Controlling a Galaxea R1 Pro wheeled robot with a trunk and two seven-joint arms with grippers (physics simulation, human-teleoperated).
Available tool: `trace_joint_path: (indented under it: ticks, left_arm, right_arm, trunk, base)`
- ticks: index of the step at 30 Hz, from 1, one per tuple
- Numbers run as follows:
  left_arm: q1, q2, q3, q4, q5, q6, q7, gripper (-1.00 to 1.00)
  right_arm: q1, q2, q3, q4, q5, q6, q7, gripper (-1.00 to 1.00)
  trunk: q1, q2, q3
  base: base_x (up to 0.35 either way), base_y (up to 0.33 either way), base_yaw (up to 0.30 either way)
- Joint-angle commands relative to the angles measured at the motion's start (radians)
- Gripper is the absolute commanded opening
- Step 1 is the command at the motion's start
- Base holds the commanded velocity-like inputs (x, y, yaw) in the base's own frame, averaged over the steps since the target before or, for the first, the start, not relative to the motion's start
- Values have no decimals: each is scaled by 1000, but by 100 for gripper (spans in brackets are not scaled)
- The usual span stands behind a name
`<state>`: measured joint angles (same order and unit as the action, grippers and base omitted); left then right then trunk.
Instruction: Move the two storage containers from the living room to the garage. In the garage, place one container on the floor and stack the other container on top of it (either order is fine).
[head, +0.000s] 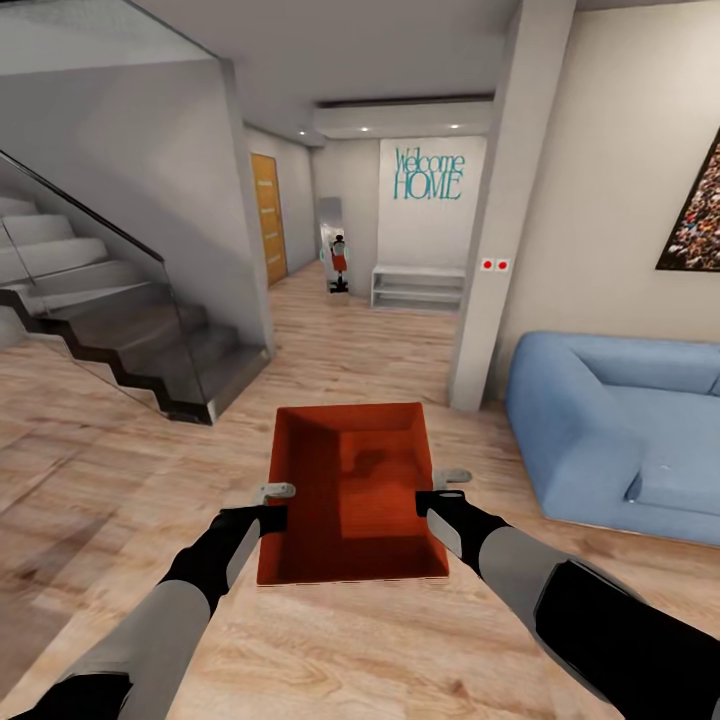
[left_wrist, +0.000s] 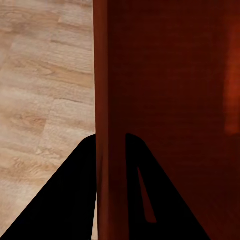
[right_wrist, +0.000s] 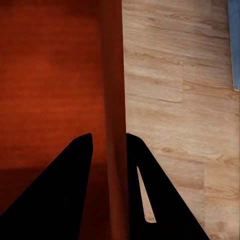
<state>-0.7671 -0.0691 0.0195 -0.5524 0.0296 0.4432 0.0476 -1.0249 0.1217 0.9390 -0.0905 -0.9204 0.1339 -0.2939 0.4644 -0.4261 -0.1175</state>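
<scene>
From the head view, an orange-red open-topped storage container (head: 350, 490) is held above the light wood plank flooring (head: 100, 480), between a blue sofa (head: 620, 420) and a staircase (head: 110, 320). The left gripper (head: 277, 492) clamps its left wall, the right gripper (head: 447, 478) its right.

The left wrist view shows dark fingers (left_wrist: 75, 190) straddling the finely ribbed wall (left_wrist: 111, 100).

The right wrist view shows that gripper's fingers (right_wrist: 65, 185) pinching the opposite wall (right_wrist: 115, 100), planks beneath.

Light plank floor (head: 100, 500) under me, glass-railed staircase (head: 110, 320) at ten o'clock, blue sofa (head: 620, 430) at two, "Welcome HOME" wall (head: 430, 175) at twelve.
</scene>
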Motion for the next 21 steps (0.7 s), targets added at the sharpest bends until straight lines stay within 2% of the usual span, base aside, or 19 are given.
trace_joint_path:
  ticks: [1, 21]
  left_arm:
    - [0, 9, -7, 3, 18, 5, 9, -100]
    - [0, 10, -4, 3, 19, 5, 8, -100]
  right_arm:
    - [-1, -8, -8, -6, 6, -51, -4, -100]
    - [-1, -8, -8, -6, 6, -51, -4, -100]
  trunk:
    - [1, -2, -2]
    - [1, -2, -2]
  base:
    - [322, 0, 0]
    - [322, 0, 0]
